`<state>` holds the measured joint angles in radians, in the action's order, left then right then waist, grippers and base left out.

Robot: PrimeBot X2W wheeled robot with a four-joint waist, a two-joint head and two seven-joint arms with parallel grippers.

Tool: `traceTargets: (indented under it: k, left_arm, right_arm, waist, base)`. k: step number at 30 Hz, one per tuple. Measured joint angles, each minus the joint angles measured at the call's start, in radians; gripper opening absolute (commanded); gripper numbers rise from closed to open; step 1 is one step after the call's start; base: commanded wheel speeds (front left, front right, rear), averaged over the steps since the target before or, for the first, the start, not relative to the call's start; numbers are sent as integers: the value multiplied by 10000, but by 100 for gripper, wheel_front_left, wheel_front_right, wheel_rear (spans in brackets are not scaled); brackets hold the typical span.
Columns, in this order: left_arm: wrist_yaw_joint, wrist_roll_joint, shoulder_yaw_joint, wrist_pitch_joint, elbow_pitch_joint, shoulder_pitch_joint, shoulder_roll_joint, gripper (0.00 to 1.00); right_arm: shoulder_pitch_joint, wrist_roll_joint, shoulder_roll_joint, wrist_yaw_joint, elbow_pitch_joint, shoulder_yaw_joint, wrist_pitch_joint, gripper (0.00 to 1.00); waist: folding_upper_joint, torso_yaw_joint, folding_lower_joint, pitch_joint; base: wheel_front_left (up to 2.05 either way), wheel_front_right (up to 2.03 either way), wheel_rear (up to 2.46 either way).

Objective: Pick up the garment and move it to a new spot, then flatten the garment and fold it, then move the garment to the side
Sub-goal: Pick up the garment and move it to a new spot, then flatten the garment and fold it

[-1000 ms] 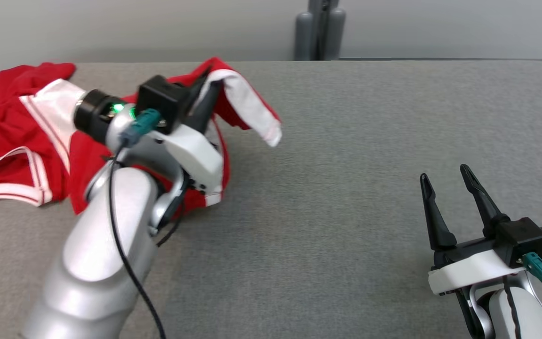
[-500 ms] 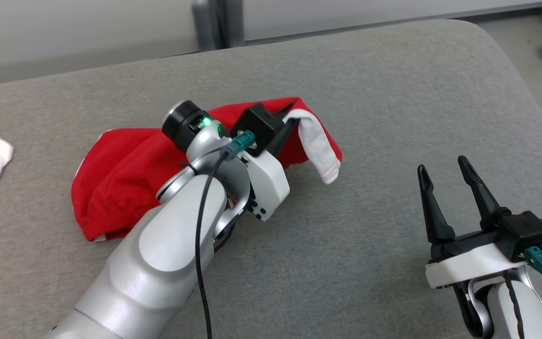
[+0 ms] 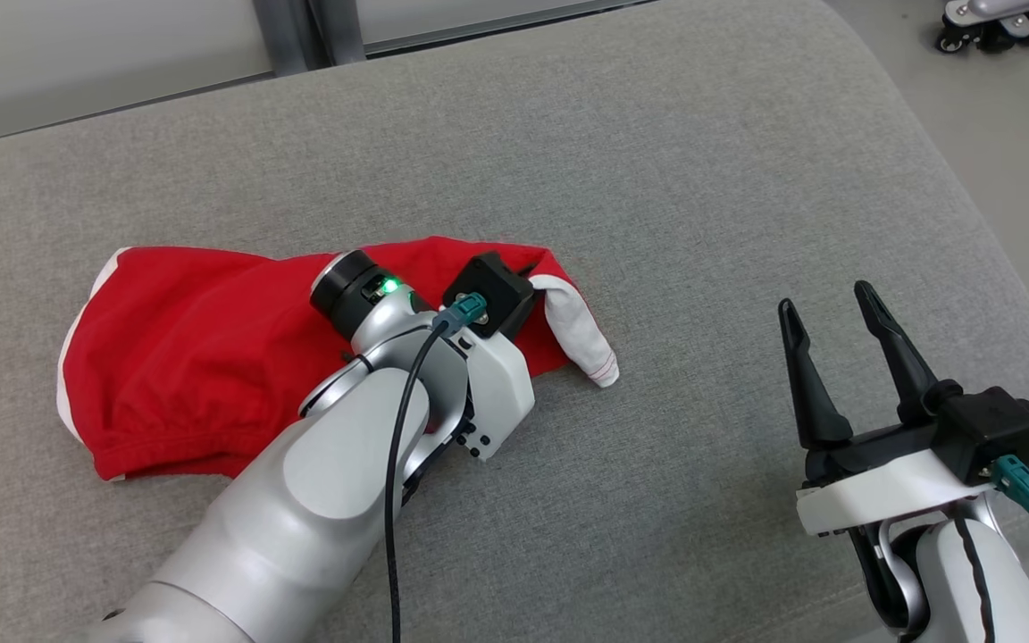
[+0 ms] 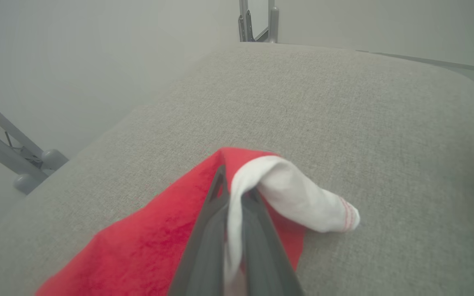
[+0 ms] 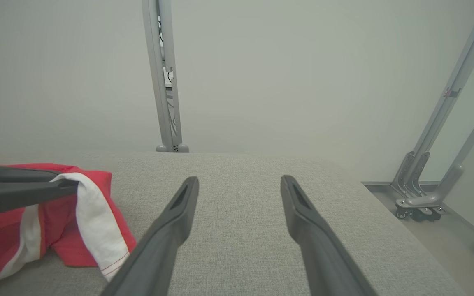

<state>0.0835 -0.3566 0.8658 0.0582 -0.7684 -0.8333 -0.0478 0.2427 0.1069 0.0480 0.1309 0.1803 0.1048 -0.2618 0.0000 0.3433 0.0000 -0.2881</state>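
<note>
While the red garment (image 3: 202,348) lies rumpled on the left of the grey table (image 3: 702,179), the left gripper (image 4: 237,183) has its jaws pinched on the garment's right corner, holding it a little above the surface. A white trim (image 3: 579,338) droops from the fingers to the table. The right gripper (image 3: 825,298) hovers well apart to the right, jaws spread and empty.

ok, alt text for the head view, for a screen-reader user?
The left gripper is shut on the white-trimmed end of a red garment that lies crumpled on a grey padded surface. The right gripper sits open at the lower right, apart from the cloth.
</note>
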Motion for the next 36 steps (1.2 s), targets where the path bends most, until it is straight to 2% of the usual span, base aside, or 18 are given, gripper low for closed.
traceTargets:
  k: [1, 12, 17, 23, 29, 33, 36]
  left_arm:
    - [-6, -98, 107, 52, -82, -21, 2, 100]
    - [-188, -1095, 968, 821, 138, -48, -2, 100]
    - [-481, -1360, 899, 1442, 336, 722, -48, 100]
    - [-821, -1622, 765, 1764, 1014, 2099, -579, 100]
    - [-1193, -2036, 713, 1787, 2004, 3668, -1120, 100]
    - [-1383, -2531, 686, 1352, 2529, 4661, -1411, 100]
    - [-1429, -2830, 569, 1185, 2554, 4881, -1429, 100]
  right_arm:
    - [1, 0, 0, 0, 4, -29, 0, 100]
    - [-233, -192, -8, 0, 48, -577, 0, 100]
    - [-531, -290, -12, 0, 59, -897, 0, 100]
    - [-832, -332, -8, 0, 69, -1064, 0, 100]
    - [-972, -362, -8, 0, 75, -1060, 0, 100]
    - [-1071, -445, -8, 0, 73, -1053, 0, 100]
    - [-1087, -466, -8, 0, 77, -1014, 0, 100]
  waist:
    - [0, -20, 0, -12]
    - [0, -982, -1, 309]
    - [0, -1579, -1, 662]
    - [0, -2117, 0, 1161]
    - [0, -2299, 0, 1482]
    - [0, -2212, 0, 1593]
    - [0, -2111, 0, 1634]
  base:
    - [0, 0, 0]
    - [0, 0, 0]
    - [0, 0, 0]
    - [0, 0, 0]
    - [0, 0, 0]
    - [0, 0, 0]
    - [0, 0, 0]
